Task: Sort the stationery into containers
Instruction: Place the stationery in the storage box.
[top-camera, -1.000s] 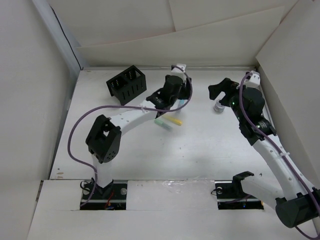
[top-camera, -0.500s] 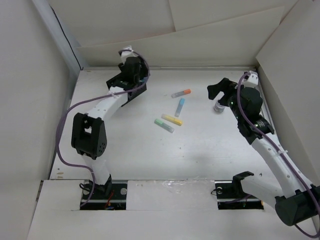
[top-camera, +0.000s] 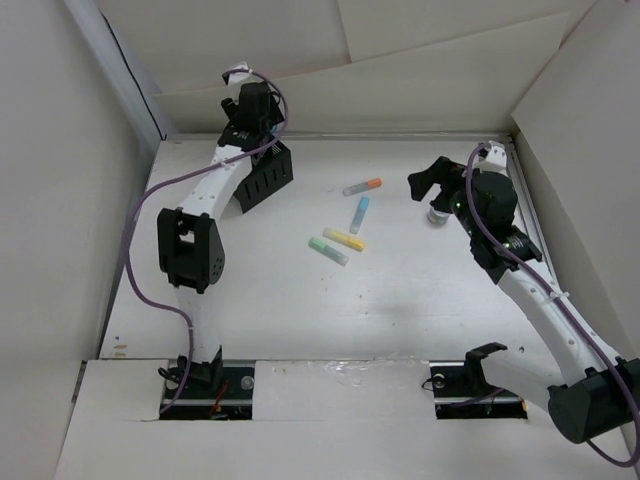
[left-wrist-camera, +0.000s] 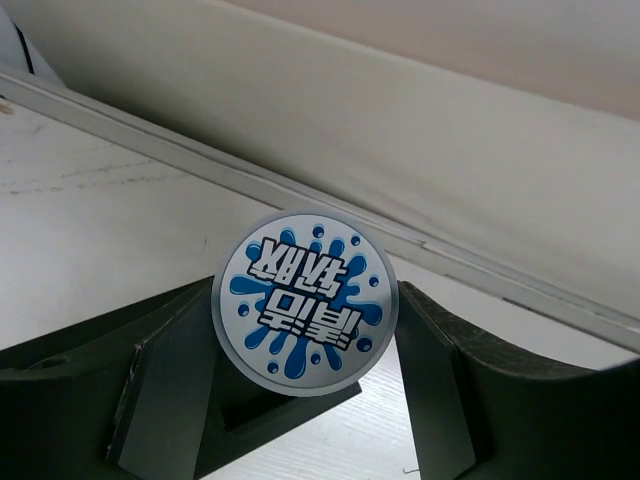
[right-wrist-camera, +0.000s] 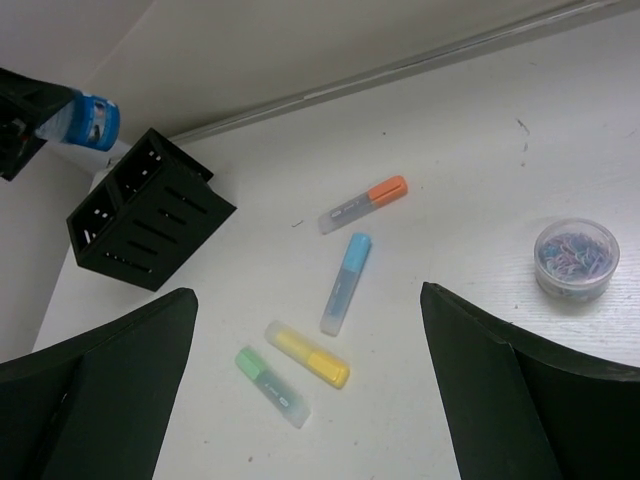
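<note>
Left gripper is clamped on a blue-labelled tube, one finger on each side, the tube's round end facing its wrist camera. From above, it hangs just behind the black organiser, on the back-wall side, not squarely over the compartments. That's the worry: let go here and the tube could drop behind the organiser, or clip its rim and roll off. The tube also looks fat for those cells, so a slanted entry might jam it or shove the organiser along. Whether it sits over an opening, the pictures don't settle.

Right gripper is spread wide and holds nothing. It is out to the right of the organiser and well apart from it, near the round tub of clips. Four sticks lie loose between tub and organiser: the orange-tipped stick, the light blue stick, the yellow stick and the green stick, the last two just beside each other. A careless sweep back by the left arm could scatter them.

And the change: a second ago the left arm was stretched over those sticks, hiding the orange-tipped and blue ones. Half a second ago it was on top of the organiser. Now it's past it, toward the back wall. The sticks haven't budged, and the right arm has barely shifted.
</note>
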